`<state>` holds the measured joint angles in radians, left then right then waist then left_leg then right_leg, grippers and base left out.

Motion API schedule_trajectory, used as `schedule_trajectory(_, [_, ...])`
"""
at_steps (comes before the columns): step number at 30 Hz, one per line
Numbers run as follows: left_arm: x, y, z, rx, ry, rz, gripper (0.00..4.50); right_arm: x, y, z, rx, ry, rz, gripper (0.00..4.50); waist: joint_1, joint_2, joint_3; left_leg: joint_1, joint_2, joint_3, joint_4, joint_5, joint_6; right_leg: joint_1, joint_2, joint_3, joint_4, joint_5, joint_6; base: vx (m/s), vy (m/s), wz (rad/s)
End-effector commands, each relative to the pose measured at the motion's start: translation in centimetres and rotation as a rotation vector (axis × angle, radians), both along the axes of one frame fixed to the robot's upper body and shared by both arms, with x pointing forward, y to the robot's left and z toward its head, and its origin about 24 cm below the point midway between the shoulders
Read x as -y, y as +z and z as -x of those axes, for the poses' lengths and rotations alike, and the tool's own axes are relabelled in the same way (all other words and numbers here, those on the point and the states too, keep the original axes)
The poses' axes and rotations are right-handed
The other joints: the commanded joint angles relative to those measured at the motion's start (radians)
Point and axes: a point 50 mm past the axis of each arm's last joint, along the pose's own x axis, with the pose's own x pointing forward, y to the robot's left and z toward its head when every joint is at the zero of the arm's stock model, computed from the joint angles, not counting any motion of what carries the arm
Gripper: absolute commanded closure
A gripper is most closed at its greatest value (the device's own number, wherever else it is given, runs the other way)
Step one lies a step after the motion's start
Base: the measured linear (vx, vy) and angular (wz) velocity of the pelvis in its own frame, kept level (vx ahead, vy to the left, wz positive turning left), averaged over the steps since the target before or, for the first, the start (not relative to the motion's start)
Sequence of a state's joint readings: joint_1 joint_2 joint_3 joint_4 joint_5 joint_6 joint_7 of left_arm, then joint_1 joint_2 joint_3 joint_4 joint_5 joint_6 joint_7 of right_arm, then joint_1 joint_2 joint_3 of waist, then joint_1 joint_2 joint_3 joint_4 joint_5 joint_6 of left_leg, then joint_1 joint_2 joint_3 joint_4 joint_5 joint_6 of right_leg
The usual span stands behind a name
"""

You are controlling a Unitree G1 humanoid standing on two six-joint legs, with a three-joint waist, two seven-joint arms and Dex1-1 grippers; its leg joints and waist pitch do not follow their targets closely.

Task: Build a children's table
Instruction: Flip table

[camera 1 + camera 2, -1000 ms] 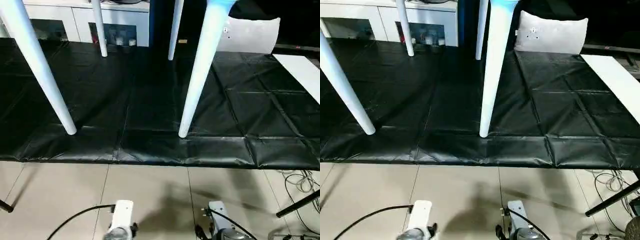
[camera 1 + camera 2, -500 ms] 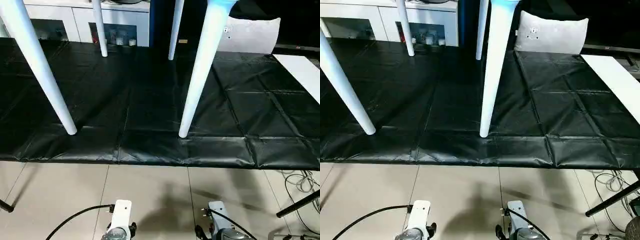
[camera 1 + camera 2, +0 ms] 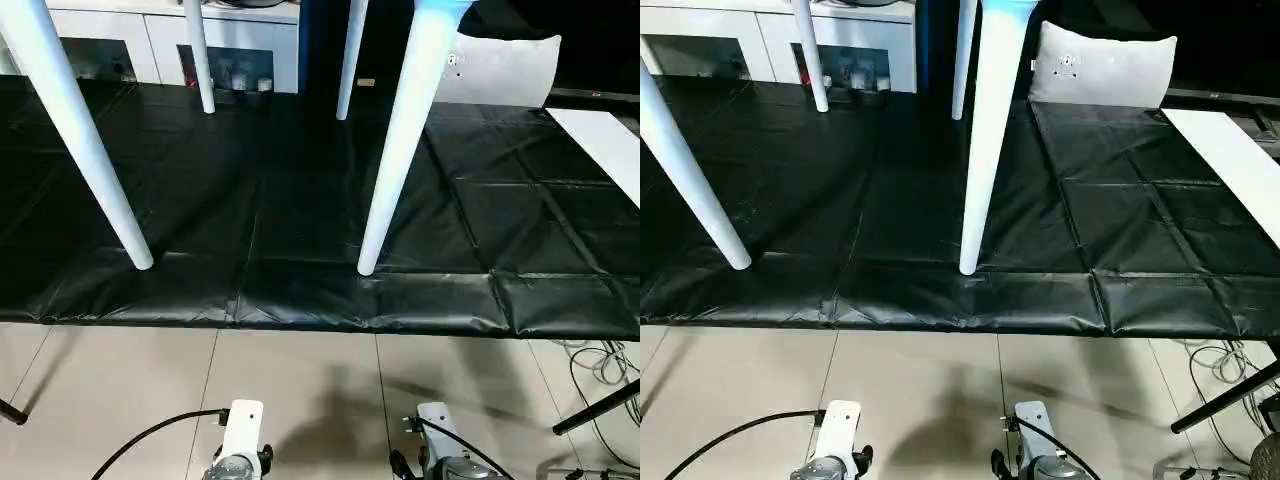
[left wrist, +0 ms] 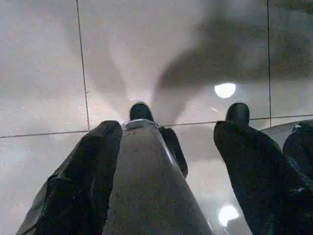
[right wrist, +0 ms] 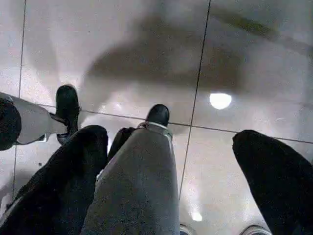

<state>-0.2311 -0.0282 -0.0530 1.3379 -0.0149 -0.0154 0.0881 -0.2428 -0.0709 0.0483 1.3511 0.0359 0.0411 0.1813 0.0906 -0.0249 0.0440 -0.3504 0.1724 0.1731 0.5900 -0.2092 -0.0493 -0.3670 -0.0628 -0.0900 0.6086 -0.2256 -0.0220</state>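
Note:
The children's table stands upright on the black mat (image 3: 300, 210), its top above the picture's edge. Its white tapered legs show: a near left leg (image 3: 85, 150), a near right leg (image 3: 400, 130) and two far legs (image 3: 200, 60) (image 3: 348, 60). My forearms (image 3: 240, 445) (image 3: 440, 455) hang low over the tiled floor, well short of the table. In the left wrist view my left gripper (image 4: 168, 129) points down at the floor, its black fingers (image 4: 93, 161) apart with nothing held. My right gripper (image 5: 171, 137) stands wide open the same way, above my own grey leg (image 5: 142, 186).
A white cabinet (image 3: 150, 40) runs along the back left. A grey pillow (image 3: 505, 70) leans at the back right. A white board (image 3: 600, 135) lies on the mat's right side. Cables (image 3: 600, 365) and a black stand leg (image 3: 595, 410) cross the floor at right.

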Motion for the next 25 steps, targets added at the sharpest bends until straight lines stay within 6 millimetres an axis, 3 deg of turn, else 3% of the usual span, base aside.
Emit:
schedule_trajectory(1, [-0.01,-0.49,1.25,-0.05,-0.002,0.005,1.06,0.28,0.07,-0.17,-0.003,0.005,0.015,0.0,0.005,0.0,-0.026,0.0,0.092,-0.041,-0.095,-0.306,0.019,0.02,-0.136,0.08,-0.108,-0.332,-0.171,0.0,0.0,0.0])
schedule_trajectory(25, [-0.01,-0.49,1.25,-0.05,-0.002,0.005,1.06,0.28,0.07,-0.17,-0.003,0.005,0.015,0.0,0.005,0.001,-0.025,-0.001,0.092,-0.04,-0.097,-0.301,0.022,0.02,-0.136,0.081,-0.11,-0.326,-0.171,0.0,0.0,0.0])
